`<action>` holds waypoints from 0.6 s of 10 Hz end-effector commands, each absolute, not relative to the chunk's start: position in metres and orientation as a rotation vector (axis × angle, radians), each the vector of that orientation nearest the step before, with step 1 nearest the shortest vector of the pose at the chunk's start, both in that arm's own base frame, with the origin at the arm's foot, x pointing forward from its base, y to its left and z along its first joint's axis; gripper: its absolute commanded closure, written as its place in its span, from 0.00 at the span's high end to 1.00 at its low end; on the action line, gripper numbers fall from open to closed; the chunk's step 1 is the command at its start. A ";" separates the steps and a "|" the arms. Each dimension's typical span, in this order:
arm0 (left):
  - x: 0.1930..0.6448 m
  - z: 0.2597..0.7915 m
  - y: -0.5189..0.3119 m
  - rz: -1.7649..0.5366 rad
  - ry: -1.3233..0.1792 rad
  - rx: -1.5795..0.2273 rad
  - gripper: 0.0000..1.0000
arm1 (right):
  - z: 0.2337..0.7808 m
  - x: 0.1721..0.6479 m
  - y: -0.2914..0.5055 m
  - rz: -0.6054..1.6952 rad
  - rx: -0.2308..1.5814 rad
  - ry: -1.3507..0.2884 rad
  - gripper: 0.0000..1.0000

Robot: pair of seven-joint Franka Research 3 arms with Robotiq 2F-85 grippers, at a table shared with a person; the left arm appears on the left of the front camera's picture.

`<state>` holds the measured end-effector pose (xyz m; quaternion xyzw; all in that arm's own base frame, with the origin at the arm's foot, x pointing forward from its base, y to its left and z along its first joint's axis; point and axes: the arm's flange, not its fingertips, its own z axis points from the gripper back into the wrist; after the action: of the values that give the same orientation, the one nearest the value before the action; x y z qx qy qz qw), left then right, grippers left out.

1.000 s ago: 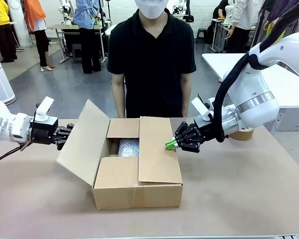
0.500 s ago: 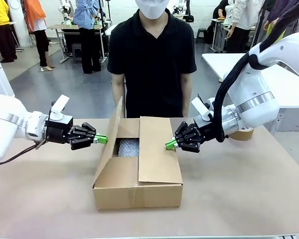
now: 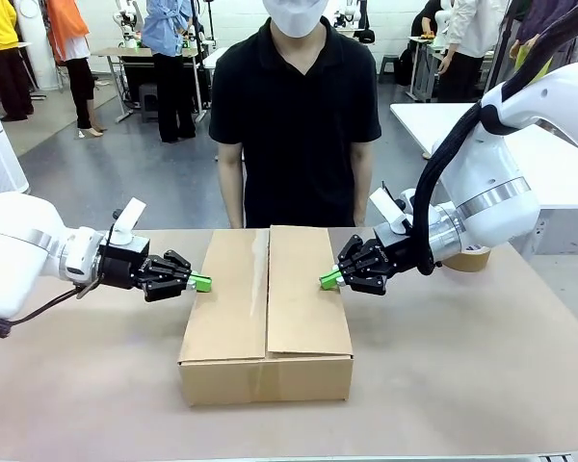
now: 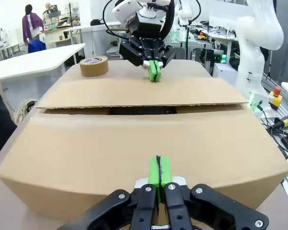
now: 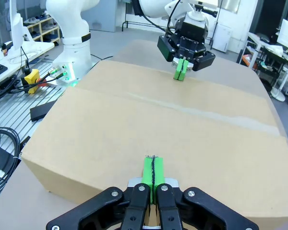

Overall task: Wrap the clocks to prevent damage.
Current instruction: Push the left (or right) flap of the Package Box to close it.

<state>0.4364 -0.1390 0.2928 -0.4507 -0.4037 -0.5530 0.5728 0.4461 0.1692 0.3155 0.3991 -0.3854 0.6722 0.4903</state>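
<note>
A wide brown surface [image 3: 462, 385] carries one large cardboard box [image 3: 266, 371] set near its middle, long side running away from the robot toward the person [image 3: 294, 125], who stands in a black shirt just behind the far edge with arms down at the sides. Both top flaps of the box are folded down flat: the left flap [image 3: 233, 289] and the right flap [image 3: 303, 289] meet along a seam down the centre, and the left wrist view shows a thin dark slit between them, with the right flap sitting slightly higher. With the lid down, the inside is hidden, so the clocks cannot be made out; whether they lie in the box cannot be told. The white arms come in from either side at about the same height and face each other across the box top. The left tool [image 3: 200, 281] is clenched on nothing, its green pads pressed together, the tip at the outer edge of the left flap. The right tool [image 3: 325, 280] is likewise clenched and empty-handed, its tip resting on the right flap close to that flap's outer edge. A roll of brown packing tape [image 3: 474, 258] lies flat on the surface behind the right arm, well apart from the box.
</note>
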 end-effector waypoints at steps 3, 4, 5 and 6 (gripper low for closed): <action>0.442 0.279 -0.142 -1.307 -0.885 -0.988 0.00 | 0.312 0.446 0.170 1.630 0.963 -0.928 0.01; 0.439 0.278 -0.141 -1.309 -0.891 -0.967 0.00 | 0.312 0.446 0.170 1.630 0.963 -0.928 0.01; 0.437 0.281 -0.140 -1.330 -0.862 -0.963 0.00 | 0.312 0.446 0.170 1.630 0.963 -0.928 0.01; 0.437 0.293 -0.140 -1.299 -0.945 -1.054 0.00 | 0.312 0.446 0.170 1.630 0.963 -0.928 0.01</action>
<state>0.4369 -0.1402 0.2961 -0.4488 -0.4040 -0.5571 0.5701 0.4461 0.1692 0.3155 0.3991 -0.3854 0.6722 0.4903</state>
